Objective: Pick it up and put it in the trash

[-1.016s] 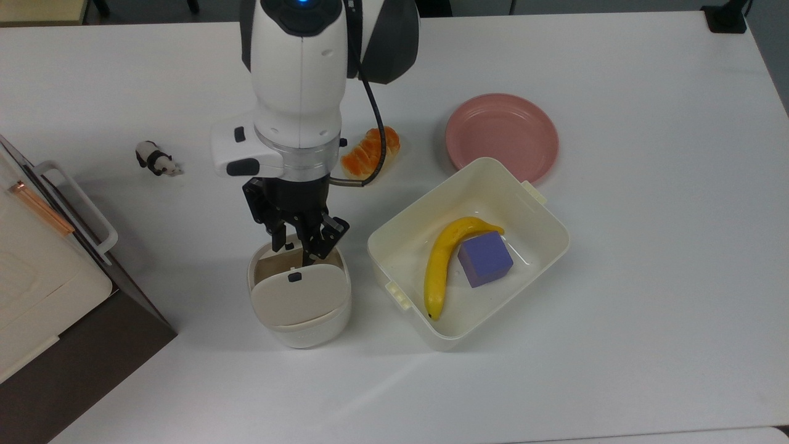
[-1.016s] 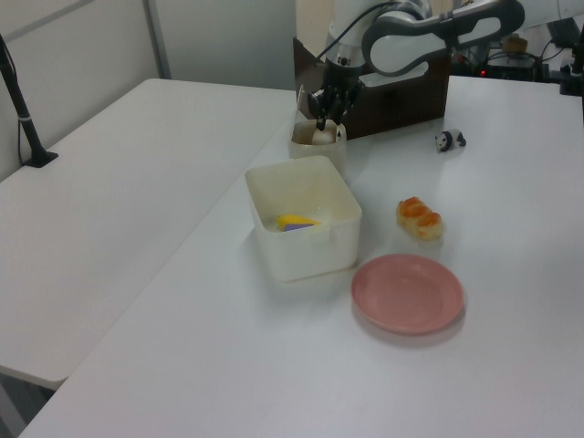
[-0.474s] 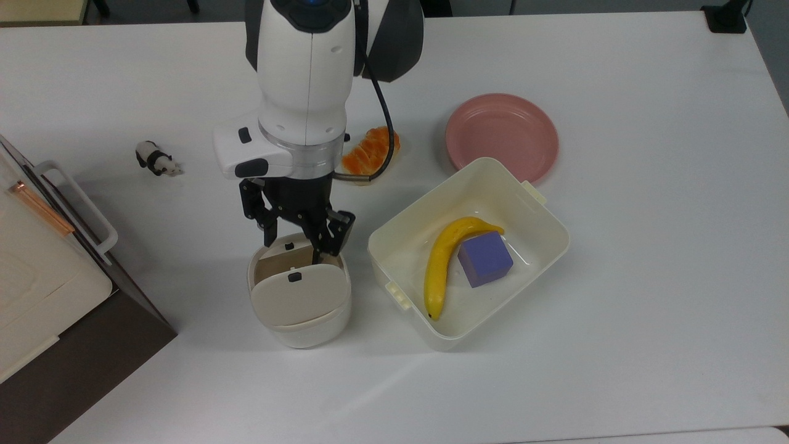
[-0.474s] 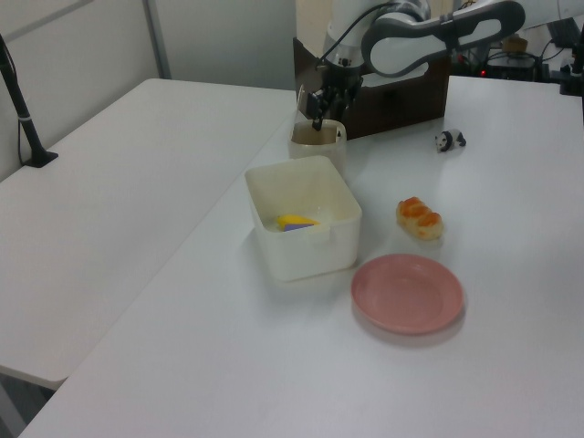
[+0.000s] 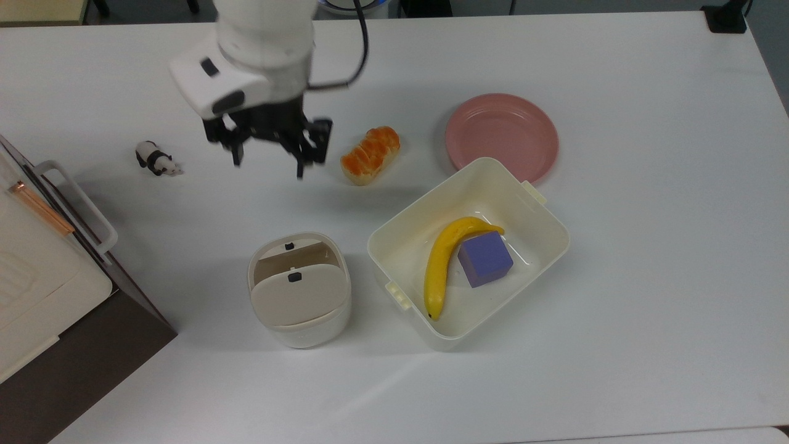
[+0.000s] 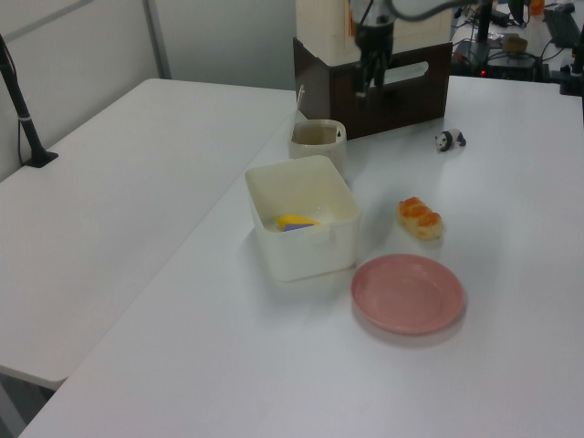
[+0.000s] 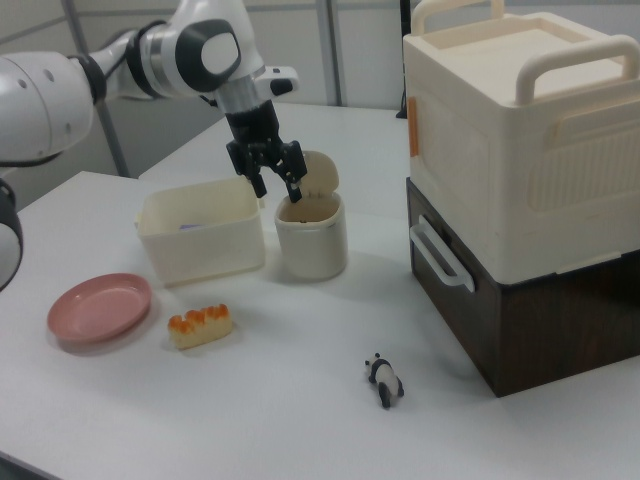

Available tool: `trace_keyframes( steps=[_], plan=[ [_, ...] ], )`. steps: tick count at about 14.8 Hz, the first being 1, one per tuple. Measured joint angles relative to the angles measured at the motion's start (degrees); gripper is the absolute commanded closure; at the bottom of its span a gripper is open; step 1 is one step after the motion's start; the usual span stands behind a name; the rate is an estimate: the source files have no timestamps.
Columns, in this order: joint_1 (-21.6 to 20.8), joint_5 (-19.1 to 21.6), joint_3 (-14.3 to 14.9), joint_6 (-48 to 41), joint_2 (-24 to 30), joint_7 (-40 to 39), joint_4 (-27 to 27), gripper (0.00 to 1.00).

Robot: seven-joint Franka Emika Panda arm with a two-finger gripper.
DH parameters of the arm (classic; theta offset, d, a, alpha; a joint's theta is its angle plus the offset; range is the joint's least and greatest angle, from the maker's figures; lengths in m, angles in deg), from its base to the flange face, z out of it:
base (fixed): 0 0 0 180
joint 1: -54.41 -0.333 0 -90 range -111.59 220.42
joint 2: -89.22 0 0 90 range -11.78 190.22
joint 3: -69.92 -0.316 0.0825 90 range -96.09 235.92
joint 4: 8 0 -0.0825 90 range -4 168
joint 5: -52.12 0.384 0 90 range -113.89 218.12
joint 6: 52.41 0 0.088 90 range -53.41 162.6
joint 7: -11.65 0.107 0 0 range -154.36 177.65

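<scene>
The trash (image 5: pixel 300 290) is a small cream bin with a swing flap tilted to show a dark opening; it also stands in the left view (image 6: pixel 318 137) and the right view (image 7: pixel 312 235). It, the thing to grab, is out of view. My gripper (image 5: pixel 269 159) hangs open and empty, well above the table and toward the top view's top from the trash. In the right view the gripper (image 7: pixel 280 190) hovers just left of the bin's raised flap. In the left view the gripper (image 6: pixel 365 84) hangs in front of the dark box.
A toy panda (image 5: pixel 157 159) lies to the top view's left of the gripper, and an orange bread piece (image 5: pixel 370 154) to its right. A cream tub (image 5: pixel 530 191) holds a banana (image 5: pixel 441 262) and a purple cube (image 5: pixel 485 259). A pink plate (image 5: pixel 502 137) lies beyond. A stacked storage box (image 7: pixel 520 150) stands at the table's edge.
The gripper has lifted out of the trash's opening and moved up and toward the top view's top left, with its fingers spread wider. The bin has not moved.
</scene>
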Motion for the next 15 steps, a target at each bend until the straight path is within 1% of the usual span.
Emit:
trace_keyframes(
  steps=[3, 4, 7, 13, 15],
  plan=[
    [2.54, 3.88, 0.04, -6.59, 3.41, -7.14, -0.15, 0.0],
    [3.66, 5.73, 0.07, -8.9, 4.85, -8.98, -0.66, 0.0],
    [4.88, 7.65, 0.13, -11.67, 6.26, -9.63, -2.11, 0.0],
    [5.1, 9.53, 0.48, -11.73, 6.44, -9.63, -3.29, 0.0],
    [5.1, 11.23, 0.53, -11.73, 6.81, -9.63, -3.6, 0.0]
  ],
)
